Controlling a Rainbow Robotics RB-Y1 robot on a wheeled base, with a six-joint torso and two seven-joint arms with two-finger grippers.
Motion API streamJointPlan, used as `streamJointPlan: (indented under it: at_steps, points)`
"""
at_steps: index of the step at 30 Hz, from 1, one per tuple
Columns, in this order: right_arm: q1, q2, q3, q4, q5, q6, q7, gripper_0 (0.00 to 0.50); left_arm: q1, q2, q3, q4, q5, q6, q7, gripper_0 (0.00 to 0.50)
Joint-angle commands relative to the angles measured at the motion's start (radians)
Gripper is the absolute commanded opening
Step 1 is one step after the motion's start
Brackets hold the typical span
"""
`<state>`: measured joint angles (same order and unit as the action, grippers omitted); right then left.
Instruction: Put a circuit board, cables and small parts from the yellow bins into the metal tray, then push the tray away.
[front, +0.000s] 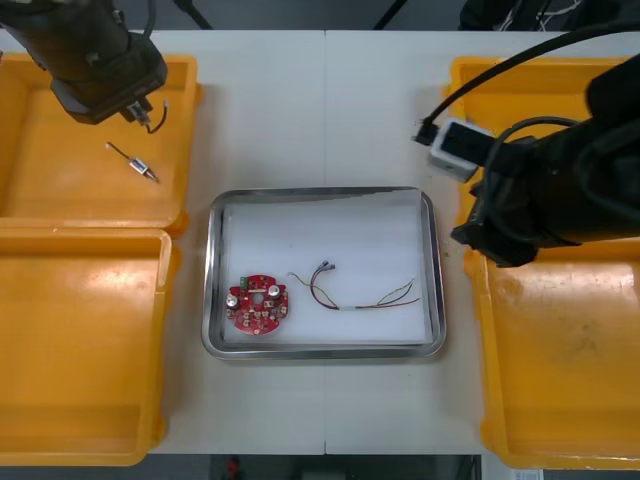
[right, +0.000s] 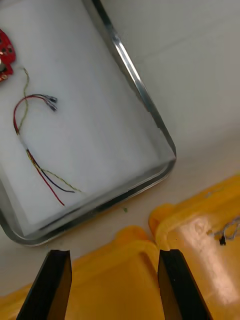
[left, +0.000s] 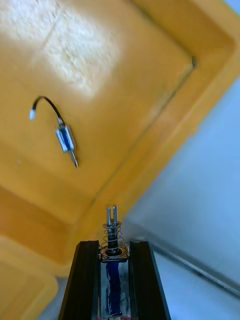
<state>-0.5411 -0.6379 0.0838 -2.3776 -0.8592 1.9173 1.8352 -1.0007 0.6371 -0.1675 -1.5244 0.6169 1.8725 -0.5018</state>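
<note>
Overhead, the left gripper (front: 143, 110) hung above the far left yellow bin (front: 40, 150), probably lifted clear to travel to the metal tray (front: 213, 300). There the circuit board (front: 258, 304) and the red and yellow cable (front: 350, 292) lay on the white lining, with the light table (front: 320, 120) bare around it. From the right wrist, the right gripper (right: 115, 255) was spread and empty over the right yellow bins (right: 200, 235) (on the move, I judged). From the left wrist, the black fingers pinched a sprung metal part (left: 113, 227), and a loose metal part (left: 65, 138) lay on the bin floor.
</note>
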Motion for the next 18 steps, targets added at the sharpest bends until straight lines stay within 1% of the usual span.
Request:
streamJointPlan:
  at_steps: [1,3,5,8,11,15,18]
  points:
    - [0.086,-0.074,-0.174,-0.022,-0.021,0.003,-0.024,0.5,0.044,0.041,-0.018,-0.163,0.073,0.039,0.06,0.0]
    - [0.118,-0.097,-0.237,-0.009,-0.024,0.003,-0.024,0.5,0.056,0.041,-0.061,-0.218,0.103,0.03,0.089,0.0]
    - [0.142,-0.115,-0.277,0.003,-0.029,0.003,-0.025,0.5,0.06,0.038,-0.101,-0.247,0.121,0.025,0.098,0.0]
    - [0.182,-0.134,-0.352,0.017,-0.032,0.003,-0.025,0.5,0.068,0.03,-0.175,-0.287,0.121,0.007,0.106,0.0]
    - [0.205,-0.132,-0.432,0.043,-0.032,0.003,-0.025,0.5,0.079,0.021,-0.239,-0.295,0.121,-0.029,0.109,0.0]
    - [0.204,-0.132,-0.475,0.118,-0.014,0.003,-0.02,0.5,0.091,0.001,-0.34,-0.292,0.083,-0.082,0.115,0.0]
    - [0.191,-0.132,-0.487,0.155,0.002,0.003,-0.017,0.5,0.103,-0.011,-0.388,-0.289,0.061,-0.118,0.117,0.0]
